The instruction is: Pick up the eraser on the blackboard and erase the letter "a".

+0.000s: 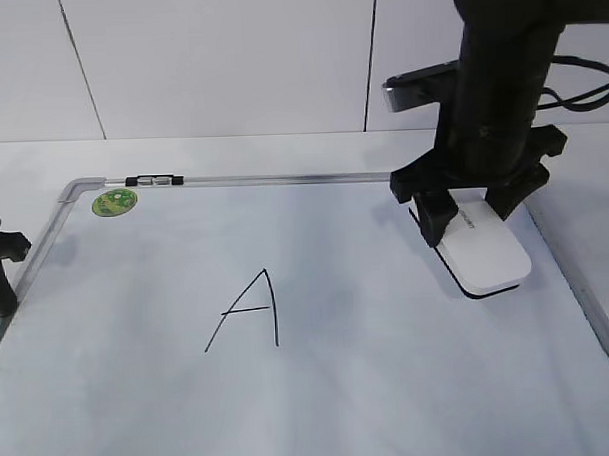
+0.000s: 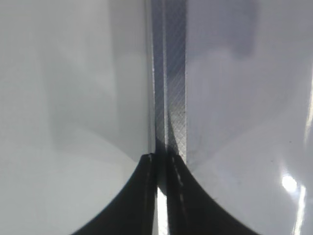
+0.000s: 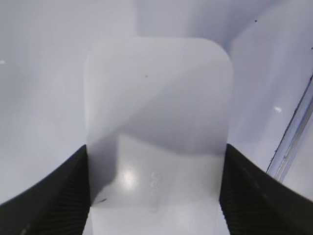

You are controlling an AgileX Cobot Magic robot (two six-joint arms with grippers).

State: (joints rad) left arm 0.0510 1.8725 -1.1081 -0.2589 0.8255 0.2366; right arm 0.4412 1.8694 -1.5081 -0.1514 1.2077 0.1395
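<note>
The white eraser (image 1: 485,247) lies on the blackboard (image 1: 368,326) near its far right corner. My right gripper (image 1: 469,207) reaches down over the eraser's far end, with one black finger against each long side. In the right wrist view the eraser (image 3: 156,98) fills the space between the fingers of the right gripper (image 3: 155,147), with faint grey lettering on top. An angular capital "A" (image 1: 249,310) is drawn mid-board. No lowercase "a" shows in any view. My left gripper (image 2: 161,159) is shut and empty over the board's left frame (image 2: 171,73).
A round green sticker (image 1: 115,203) sits at the board's far left corner beside a small clip on the frame (image 1: 154,180). The board's right frame (image 3: 293,137) runs close to the eraser. A white panelled wall stands behind the table.
</note>
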